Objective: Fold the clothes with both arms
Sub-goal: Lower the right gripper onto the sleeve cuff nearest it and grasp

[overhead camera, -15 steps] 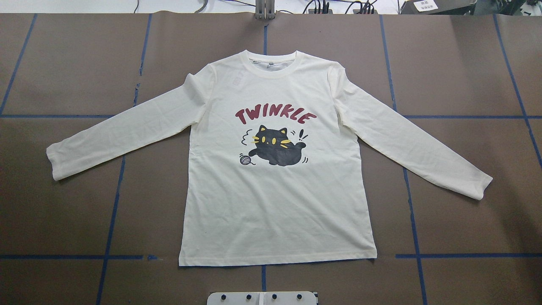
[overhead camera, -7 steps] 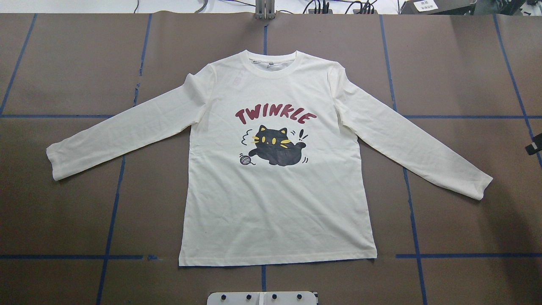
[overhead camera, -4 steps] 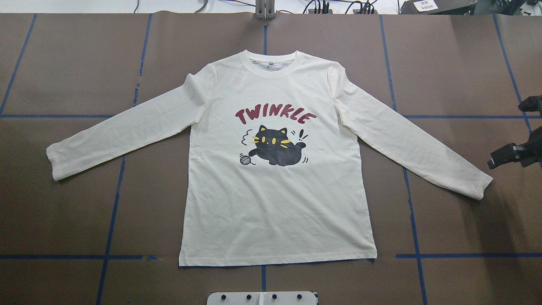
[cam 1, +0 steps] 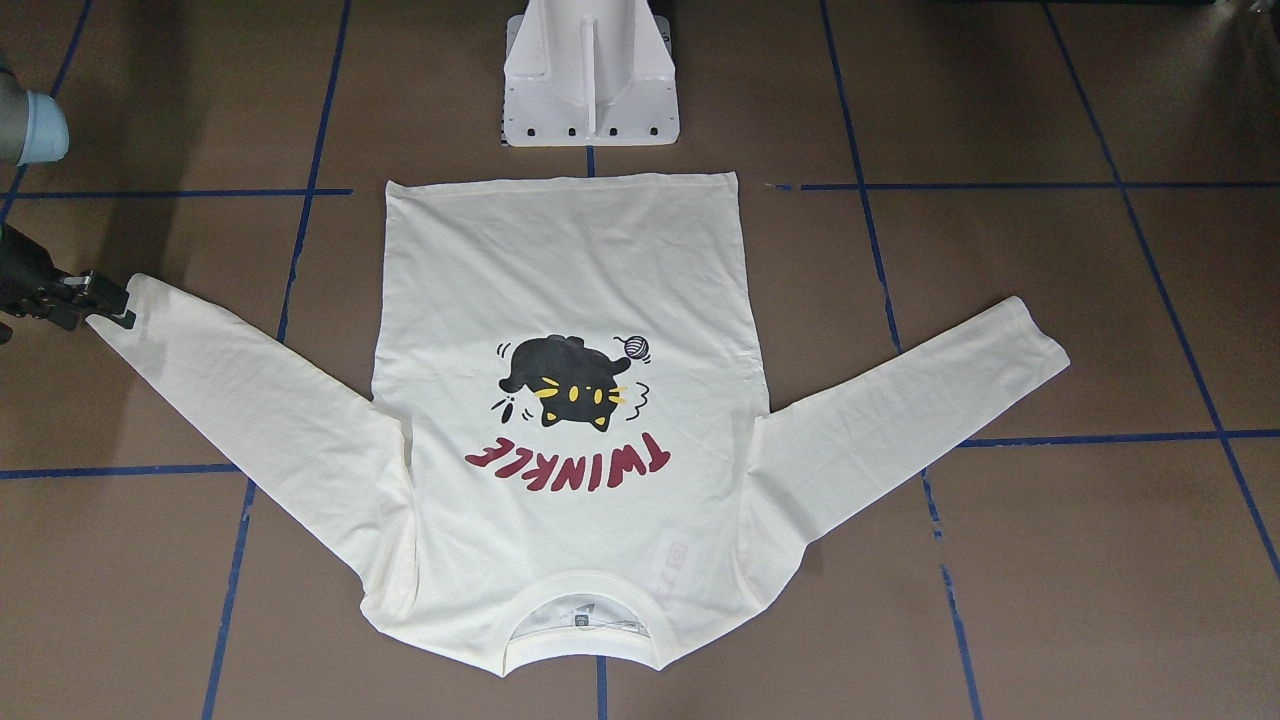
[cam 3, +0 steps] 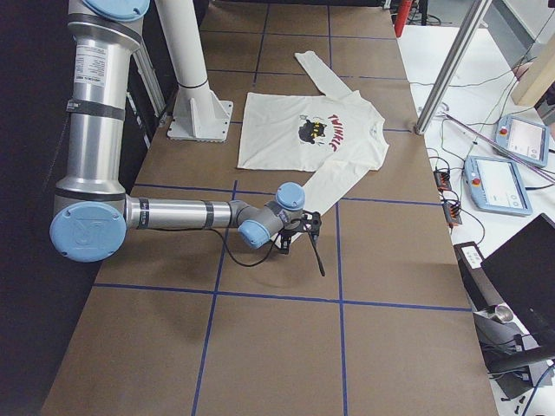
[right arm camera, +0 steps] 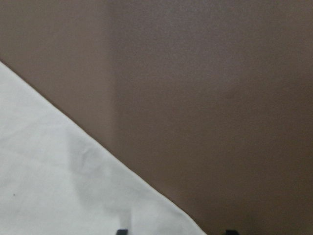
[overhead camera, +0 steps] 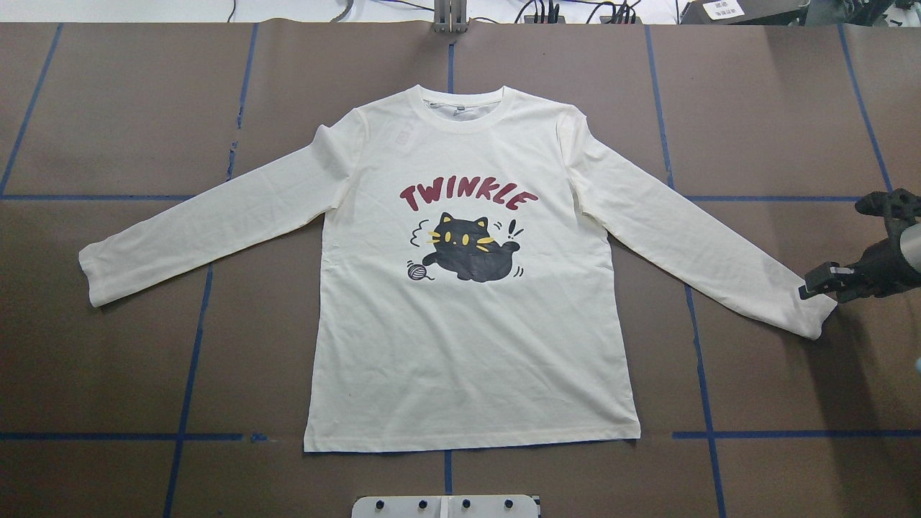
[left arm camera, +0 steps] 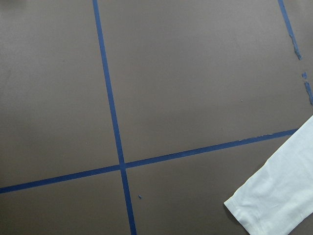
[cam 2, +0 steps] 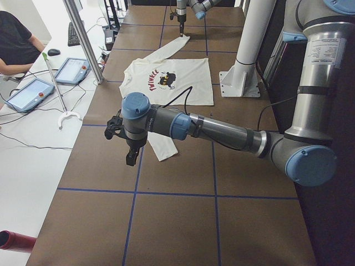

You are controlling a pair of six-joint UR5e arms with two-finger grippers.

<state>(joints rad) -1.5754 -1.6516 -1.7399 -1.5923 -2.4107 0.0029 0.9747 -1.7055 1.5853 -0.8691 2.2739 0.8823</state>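
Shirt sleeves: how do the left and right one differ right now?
The right sleeve has the right gripper at its cuff; the left sleeve has no gripper on it. The right sleeve slants more steeply from its shoulder than the left sleeve. Both lie flat, unfolded.

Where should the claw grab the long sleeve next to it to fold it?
At the cuff, the free end of the sleeve, coming in from the outer side where the right claw is. The sleeve lies flat and straight, pointing away from the body, so lifting its tip probably lets the whole sleeve swing over the T-shirt.
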